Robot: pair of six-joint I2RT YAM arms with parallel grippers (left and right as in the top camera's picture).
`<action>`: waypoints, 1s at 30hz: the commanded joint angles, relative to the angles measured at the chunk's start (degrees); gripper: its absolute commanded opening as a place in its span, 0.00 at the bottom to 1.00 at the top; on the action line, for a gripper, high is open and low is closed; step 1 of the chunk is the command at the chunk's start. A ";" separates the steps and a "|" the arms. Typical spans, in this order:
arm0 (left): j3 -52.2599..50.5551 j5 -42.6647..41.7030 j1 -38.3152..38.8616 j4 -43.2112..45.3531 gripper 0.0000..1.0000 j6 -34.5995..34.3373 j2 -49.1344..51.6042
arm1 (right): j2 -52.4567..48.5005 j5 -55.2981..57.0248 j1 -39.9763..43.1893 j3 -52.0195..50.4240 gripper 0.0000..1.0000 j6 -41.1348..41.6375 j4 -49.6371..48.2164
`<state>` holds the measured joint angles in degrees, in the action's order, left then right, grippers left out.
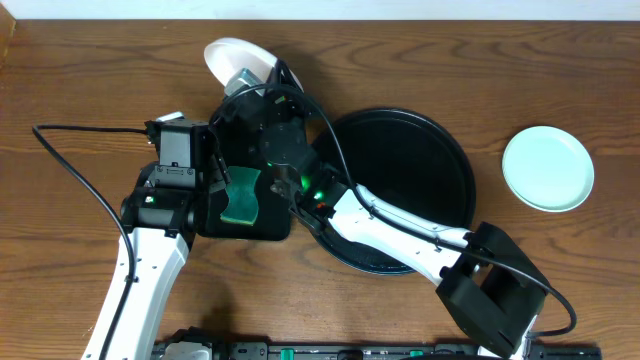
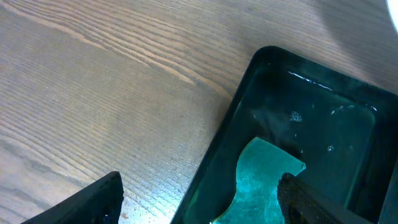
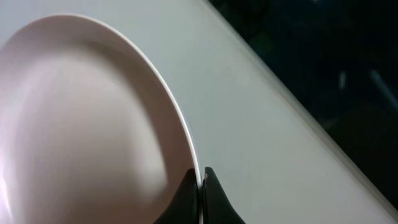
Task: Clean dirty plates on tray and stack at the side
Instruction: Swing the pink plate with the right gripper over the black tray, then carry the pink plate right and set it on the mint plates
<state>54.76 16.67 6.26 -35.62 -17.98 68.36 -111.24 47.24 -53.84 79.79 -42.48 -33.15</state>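
Wood-grain table fills the overhead view. Right gripper holds a white plate beyond its tip, clear of the round black tray, whose visible floor carries no plate. A pale-mint plate lies on the table well apart, on the far side of that tray. Left gripper hangs over a rectangular black tray, with a green sponge just ahead of it. Left wrist view adds what overhead hides: left gripper is spread wide and grips nothing. One finger is over the table outside the rectangular black tray; the other is beside the green sponge, which lies in a wet film. Right wrist view alone confirms the pinch: right gripper is closed narrow on the rim of the white plate, and no smear is discernible on the face shown. Judgement: wiping step pending. Recommend shifting the left gripper to straddle the sponge before closing, and keeping the rim pinch firm against wiping pressure.
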 commanded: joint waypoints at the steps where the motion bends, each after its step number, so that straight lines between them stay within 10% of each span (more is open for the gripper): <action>1: 0.92 0.74 -0.20 -0.02 0.80 0.15 -0.20 | -0.42 2.23 -0.35 1.01 0.01 10.75 4.07; 11: 0.92 0.74 -0.20 -0.02 0.80 0.15 -0.20 | -0.42 2.21 2.16 1.01 0.01 34.84 23.52; 24: 0.92 0.74 -0.20 -0.02 0.80 0.15 -0.20 | -0.42 2.23 2.27 1.01 0.01 36.44 24.50; 30: 0.92 0.74 -0.20 -0.02 0.80 0.15 -0.20 | -0.42 2.10 3.30 1.01 0.01 49.51 32.04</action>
<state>54.76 16.67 6.26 -35.59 -17.98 68.36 -111.28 48.45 -51.70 80.01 -2.68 -3.36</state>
